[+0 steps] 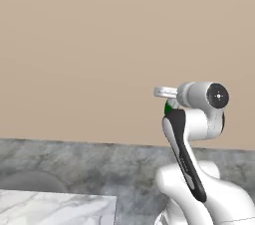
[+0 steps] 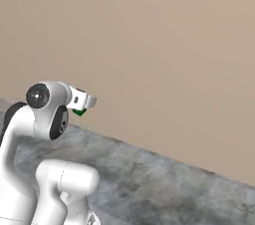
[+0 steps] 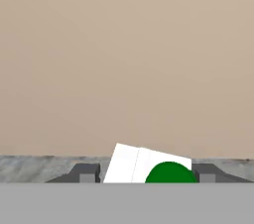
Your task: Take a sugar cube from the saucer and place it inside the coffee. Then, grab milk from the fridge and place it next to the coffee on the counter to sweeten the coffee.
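Note:
The milk (image 3: 144, 166), a small carton that is white with a green patch, sits between my two dark fingertips (image 3: 87, 172) in the hand view. My gripper (image 3: 146, 173) is shut on it. From the base cameras, the gripper (image 1: 168, 100) is held up at about elbow height in front of a plain beige wall. Only a green sliver of the milk (image 1: 170, 106) peeks out under the white hand. The right base view shows the same gripper (image 2: 84, 105) with the milk's green edge (image 2: 78, 112) below it. The sugar cube, saucer, coffee and fridge are out of view.
A beige wall (image 1: 99, 45) spans everything ahead and meets a grey mottled floor (image 2: 164, 179). A corner of a white veined marble slab (image 1: 55, 209) juts in at the lower left, with a grey rounded shape (image 1: 30, 181) behind it.

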Available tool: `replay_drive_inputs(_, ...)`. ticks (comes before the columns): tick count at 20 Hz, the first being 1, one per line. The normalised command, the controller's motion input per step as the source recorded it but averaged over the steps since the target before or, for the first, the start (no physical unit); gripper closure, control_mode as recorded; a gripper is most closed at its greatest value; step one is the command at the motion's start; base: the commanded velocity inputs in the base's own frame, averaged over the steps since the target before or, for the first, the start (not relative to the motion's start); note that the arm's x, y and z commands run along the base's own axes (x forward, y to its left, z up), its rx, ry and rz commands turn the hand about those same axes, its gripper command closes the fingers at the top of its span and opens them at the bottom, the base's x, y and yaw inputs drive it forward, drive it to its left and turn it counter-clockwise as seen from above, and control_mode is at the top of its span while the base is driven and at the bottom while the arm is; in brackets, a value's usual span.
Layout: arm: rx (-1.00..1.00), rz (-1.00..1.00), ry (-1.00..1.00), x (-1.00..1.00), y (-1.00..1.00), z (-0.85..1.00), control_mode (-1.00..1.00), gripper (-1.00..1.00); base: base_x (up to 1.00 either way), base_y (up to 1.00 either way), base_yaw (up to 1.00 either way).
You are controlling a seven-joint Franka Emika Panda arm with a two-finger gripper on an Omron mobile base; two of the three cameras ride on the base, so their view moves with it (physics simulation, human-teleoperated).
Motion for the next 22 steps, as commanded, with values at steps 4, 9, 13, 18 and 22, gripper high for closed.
replay_drive_inputs(4, 0.00, 0.00, 0.00, 0.00, 0.00, 0.00, 1.00, 1.00, 0.83, -0.09, 0.77)
replay_drive_inputs(9, 0.00, 0.00, 0.00, 0.00, 0.00, 0.00, 1.00, 1.00, 1.00, -0.94, 0.48)
replay_drive_inputs(13, 0.00, 0.00, 0.00, 0.00, 0.00, 0.00, 1.00, 1.00, 1.00, -0.60, 0.60)
replay_drive_inputs(18, 0.00, 0.00, 0.00, 0.00, 0.00, 0.00, 1.00, 1.00, 1.00, -0.28, 0.67)
replay_drive_inputs(22, 0.00, 0.00, 0.00, 0.00, 0.00, 0.00, 1.00, 1.00, 1.00, -0.13, 0.68)
